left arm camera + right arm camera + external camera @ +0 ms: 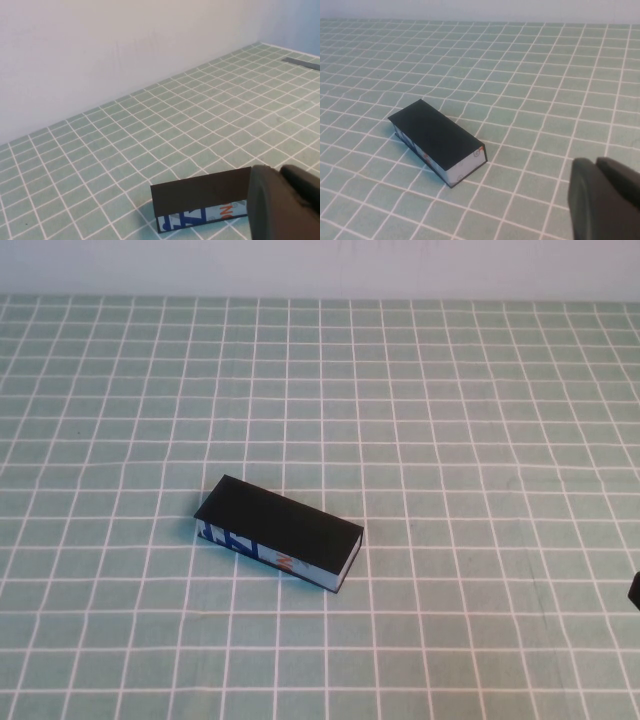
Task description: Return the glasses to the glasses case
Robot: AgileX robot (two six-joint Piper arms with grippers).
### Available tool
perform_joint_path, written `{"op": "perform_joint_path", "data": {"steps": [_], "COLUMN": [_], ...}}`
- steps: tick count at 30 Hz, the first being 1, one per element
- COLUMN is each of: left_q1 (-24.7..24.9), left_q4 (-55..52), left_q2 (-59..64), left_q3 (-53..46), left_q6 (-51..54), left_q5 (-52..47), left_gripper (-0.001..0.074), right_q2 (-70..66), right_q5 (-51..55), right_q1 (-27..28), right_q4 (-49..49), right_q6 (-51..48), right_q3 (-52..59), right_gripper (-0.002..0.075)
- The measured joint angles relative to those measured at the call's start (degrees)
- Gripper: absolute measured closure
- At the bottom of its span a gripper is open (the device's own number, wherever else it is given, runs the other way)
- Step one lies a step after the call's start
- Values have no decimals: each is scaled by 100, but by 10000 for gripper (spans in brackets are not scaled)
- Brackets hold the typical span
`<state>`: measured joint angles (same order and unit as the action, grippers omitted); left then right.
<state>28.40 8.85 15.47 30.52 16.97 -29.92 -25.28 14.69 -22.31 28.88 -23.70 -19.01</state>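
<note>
The left gripper (285, 205) hangs well away from the glasses case (278, 532) — lid down, lying left of table-centre, long axis ten-to-four. The right gripper (605, 200) waits at four o'clock; neither's jaw state is discernible.

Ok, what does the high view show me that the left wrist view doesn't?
Of the two, only the high view shows the whole glasses case, lid shut, and the right gripper as a dark sliver at the right edge. Only the left wrist view shows the back wall and part of the left gripper. Both show the case on the green checked cloth. Neither shows the glasses.
</note>
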Motion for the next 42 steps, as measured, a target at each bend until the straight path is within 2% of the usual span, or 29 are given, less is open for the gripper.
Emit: {"op": "perform_joint_path", "data": {"steps": [23,30,42], "left_q1": [0,0,0], "left_q4": [-29,-513,-284], "left_q2": [0,0,-15], "left_q3": [-12,-119,-261], "left_q6": [9,779,955], "left_q5": [24,-381,-352], "left_gripper": [733,733,733], "right_q2": [27,27,27], "right_q5": [602,810,1064], "right_q1": [0,0,0], "right_q4": [0,0,0], "right_q6": [0,0,0], "right_q3": [0,0,0], "right_gripper": [737,737,737]}}
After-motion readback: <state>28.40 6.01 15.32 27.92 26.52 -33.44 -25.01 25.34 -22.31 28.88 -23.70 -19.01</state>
